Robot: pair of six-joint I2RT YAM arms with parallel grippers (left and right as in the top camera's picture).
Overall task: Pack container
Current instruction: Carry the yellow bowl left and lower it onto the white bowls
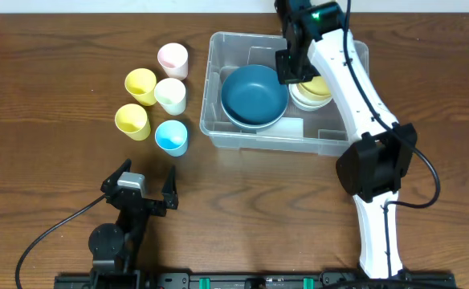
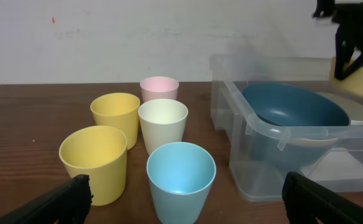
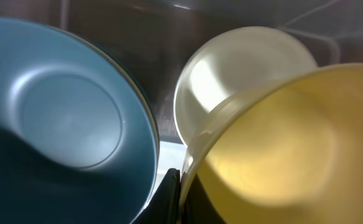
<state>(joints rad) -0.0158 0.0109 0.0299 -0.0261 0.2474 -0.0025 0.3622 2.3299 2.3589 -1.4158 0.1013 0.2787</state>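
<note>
One yellow cup [image 1: 140,85] stands on the wooden surface [image 1: 42,160] toward 10 o'clock in the overhead view, with a second yellow cup [image 1: 132,120] just beside it at its 6 o'clock. The pink cup [image 1: 173,59] is at the group's 12 o'clock, the cream cup [image 1: 171,95] directly in front of it, and the blue cup [image 1: 172,137] at the group's 5 o'clock.

Apart from the cups, at their 3 o'clock, the container [image 1: 254,138] sits upright toward 1 o'clock of the surface. Inside it, the blue bowl [image 1: 253,95] fills the left half, slightly tilted in the left wrist view, and the cream bowl [image 1: 308,100] lies in the right half.

The right arm extends over the container from 5 o'clock. The right pincer [image 1: 295,72] is pinched narrow on the rim of the yellow bowl [image 1: 320,85], which hangs over the cream bowl. Whether the two bowls touch cannot be told.

The left pincer [image 1: 142,187] sits low at 7 o'clock, spread wide, holding nothing and facing the cups.
</note>
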